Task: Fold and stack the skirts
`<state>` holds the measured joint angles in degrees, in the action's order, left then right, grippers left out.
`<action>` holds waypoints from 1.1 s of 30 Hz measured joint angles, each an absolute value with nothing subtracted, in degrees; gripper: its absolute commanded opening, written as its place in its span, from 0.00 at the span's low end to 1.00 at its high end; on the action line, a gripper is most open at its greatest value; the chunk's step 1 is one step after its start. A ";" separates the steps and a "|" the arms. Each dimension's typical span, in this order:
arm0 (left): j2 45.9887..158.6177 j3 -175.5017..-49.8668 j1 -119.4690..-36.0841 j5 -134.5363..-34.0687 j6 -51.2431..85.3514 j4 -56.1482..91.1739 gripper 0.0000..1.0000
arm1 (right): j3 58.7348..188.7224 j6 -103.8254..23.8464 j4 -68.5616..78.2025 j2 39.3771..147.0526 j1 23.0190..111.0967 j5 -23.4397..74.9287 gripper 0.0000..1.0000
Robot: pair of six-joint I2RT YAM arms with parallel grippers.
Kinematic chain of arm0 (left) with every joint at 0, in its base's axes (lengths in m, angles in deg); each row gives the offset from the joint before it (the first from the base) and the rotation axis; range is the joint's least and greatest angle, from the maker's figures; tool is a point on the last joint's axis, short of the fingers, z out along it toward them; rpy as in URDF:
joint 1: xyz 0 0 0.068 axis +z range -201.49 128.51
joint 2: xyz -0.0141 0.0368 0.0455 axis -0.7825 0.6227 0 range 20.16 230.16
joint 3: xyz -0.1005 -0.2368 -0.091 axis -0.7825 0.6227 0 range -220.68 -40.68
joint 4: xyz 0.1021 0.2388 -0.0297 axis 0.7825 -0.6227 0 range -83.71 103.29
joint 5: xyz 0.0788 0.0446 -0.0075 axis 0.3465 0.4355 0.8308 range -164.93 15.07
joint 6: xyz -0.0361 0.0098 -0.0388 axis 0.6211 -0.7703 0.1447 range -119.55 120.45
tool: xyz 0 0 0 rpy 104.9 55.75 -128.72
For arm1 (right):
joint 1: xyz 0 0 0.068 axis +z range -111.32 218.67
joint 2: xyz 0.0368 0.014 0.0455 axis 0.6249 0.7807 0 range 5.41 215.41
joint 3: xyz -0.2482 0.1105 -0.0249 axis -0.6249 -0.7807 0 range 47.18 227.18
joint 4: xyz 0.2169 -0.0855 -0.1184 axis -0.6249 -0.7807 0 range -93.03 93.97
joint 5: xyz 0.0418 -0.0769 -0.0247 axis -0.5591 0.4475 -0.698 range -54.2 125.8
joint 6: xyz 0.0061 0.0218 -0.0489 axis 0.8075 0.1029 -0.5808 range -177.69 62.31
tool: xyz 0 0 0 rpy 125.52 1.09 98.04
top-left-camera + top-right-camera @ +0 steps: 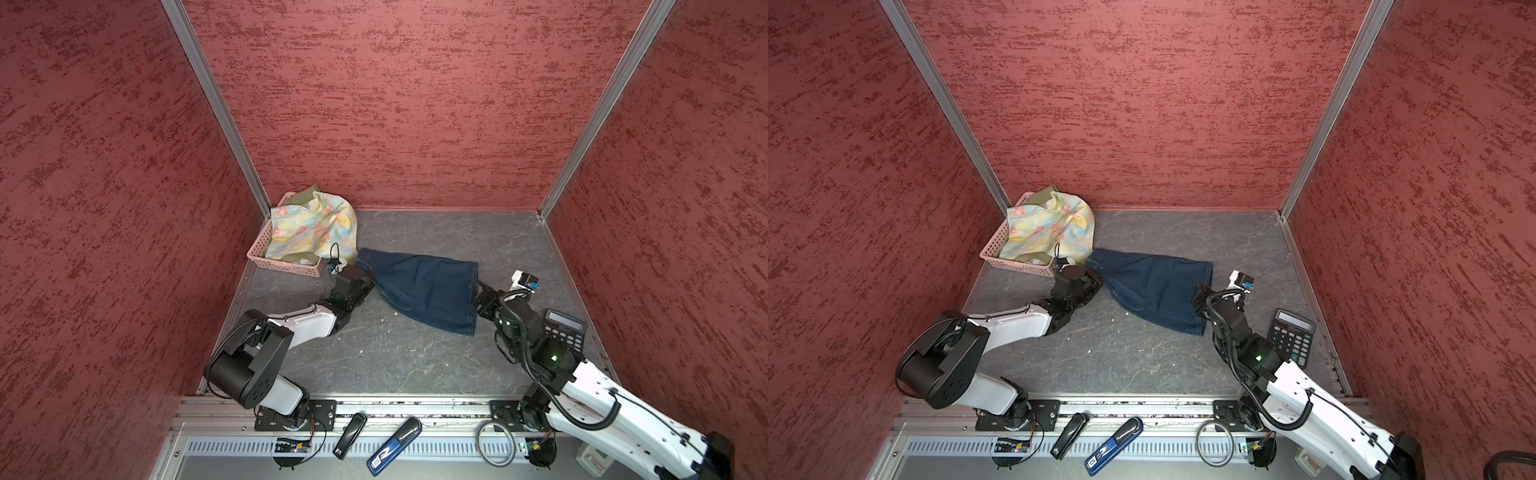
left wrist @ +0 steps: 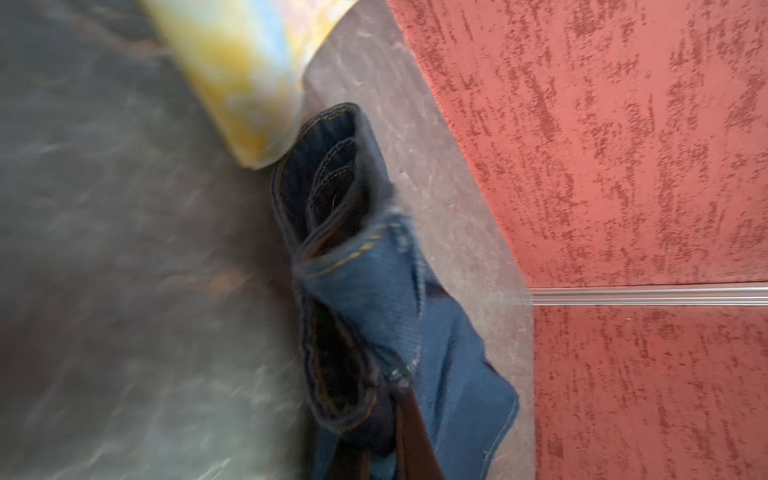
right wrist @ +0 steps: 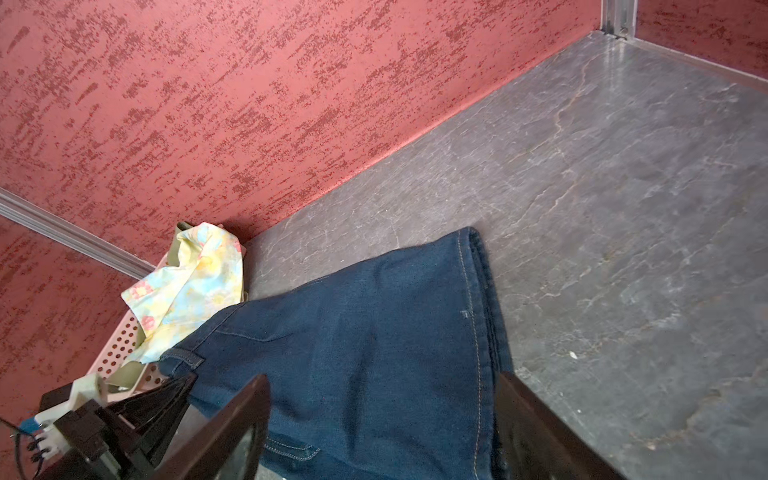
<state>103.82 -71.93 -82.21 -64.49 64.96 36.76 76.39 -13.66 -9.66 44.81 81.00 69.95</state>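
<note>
While the denim skirt (image 1: 424, 286) (image 1: 1154, 286) is lying stretched flat across the middle of the grey table (image 1: 415, 361), we are pinching its bunched waistband end with our left gripper (image 1: 368, 284) (image 1: 1096, 282). The jaws are pressing together on the cloth just beside the pink basket (image 1: 286, 268) (image 1: 1017, 264). Through the left wrist view we are looking at that waistband (image 2: 374, 270) rolled into folds, though the picture is blurring, and the jaws themselves are showing at the bottom. At the opposite, hem end we are keeping our right gripper (image 1: 474, 297) (image 1: 1200, 299) (image 3: 382, 378) spread, its dark fingers (image 3: 249, 415) standing wide apart with the denim (image 3: 353, 353) lying between them and neither closing on it. The basket is sitting in the far left corner of the table, against the red walls (image 1: 415, 104). The floral skirt (image 1: 311, 228) (image 1: 1050, 228) (image 3: 195, 282) is heaping out of the basket and spilling over the rim toward the denim. In the left wrist view its edge (image 2: 237, 62) is appearing to touch the waistband corner. The olive skirt (image 1: 305, 194) (image 1: 1044, 192) is peeking out from under the floral one at the back of the basket. A black calculator (image 1: 565, 328) (image 1: 1291, 336) is resting on the table beside our right arm.
</note>
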 measured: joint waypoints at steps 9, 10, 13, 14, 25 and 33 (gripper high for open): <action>99.07 -61.72 -94.58 -53.68 70.79 38.09 0.00 | 79.60 -16.11 -11.32 53.53 77.20 65.75 0.86; 98.59 -60.72 -95.67 -52.74 71.47 37.94 0.00 | 80.78 -16.61 -11.32 56.15 75.01 63.26 0.87; 96.54 -58.05 -98.34 -50.11 72.81 37.11 0.00 | 84.63 -18.60 -11.43 63.41 68.08 55.15 0.88; 95.91 -57.31 -98.99 -49.35 73.18 36.87 0.00 | 85.90 -19.25 -11.52 65.31 66.29 53.08 0.88; 97.30 -53.96 -101.40 -45.96 75.67 37.13 0.75 | 91.32 -24.85 -12.43 79.72 47.45 29.14 0.90; 78.94 -54.42 -104.68 -44.54 69.13 25.50 0.93 | 90.44 -27.19 -11.73 83.13 44.19 23.33 0.89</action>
